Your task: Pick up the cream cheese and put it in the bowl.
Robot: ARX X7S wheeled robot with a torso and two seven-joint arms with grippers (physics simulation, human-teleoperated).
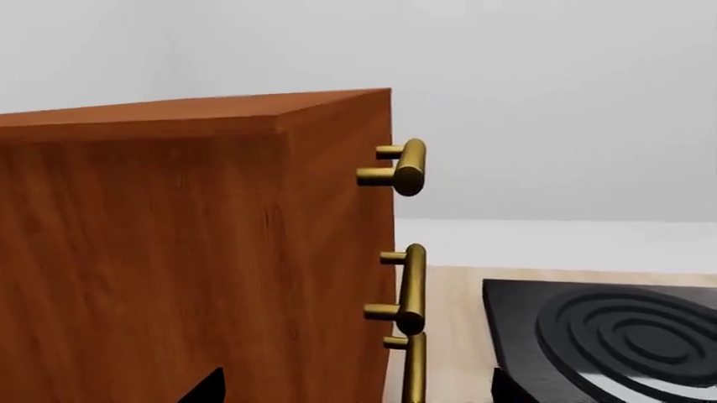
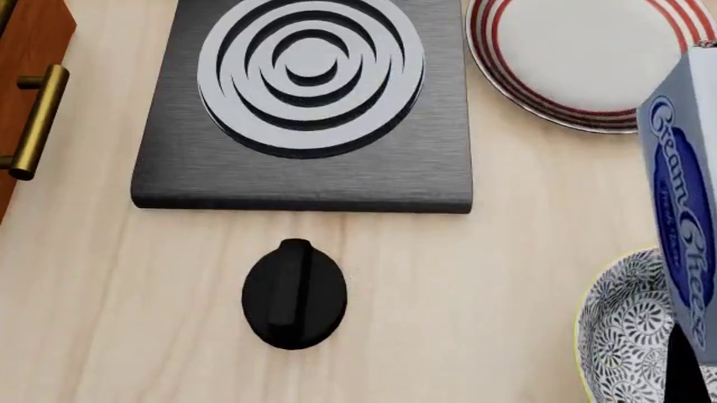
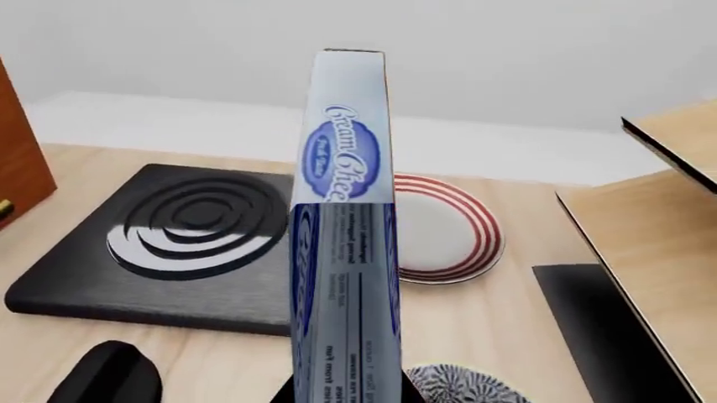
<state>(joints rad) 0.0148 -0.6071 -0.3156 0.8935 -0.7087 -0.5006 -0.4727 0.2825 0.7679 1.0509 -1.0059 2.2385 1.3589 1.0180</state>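
Observation:
The cream cheese (image 3: 342,235), a grey-blue box with a dark blue oval logo, stands on end between my right gripper's (image 3: 345,393) dark fingers, which are shut on it. In the head view the box (image 2: 681,193) is held at the right edge, above the bowl (image 2: 630,332), whose blue-grey floral inside and yellow-green rim show at the lower right. A piece of the bowl (image 3: 465,384) shows beside the box in the right wrist view. My left gripper (image 1: 353,388) is open and empty beside a wooden cabinet (image 1: 168,252); only its fingertips show.
A black stove plate with a grey spiral burner (image 2: 308,75) lies at the back, a black knob (image 2: 294,294) in front of it. A red-striped white plate (image 2: 583,54) sits at the back right. The cabinet's brass handles (image 1: 409,290) stick out. A wooden shelf (image 3: 656,252) stands at the right.

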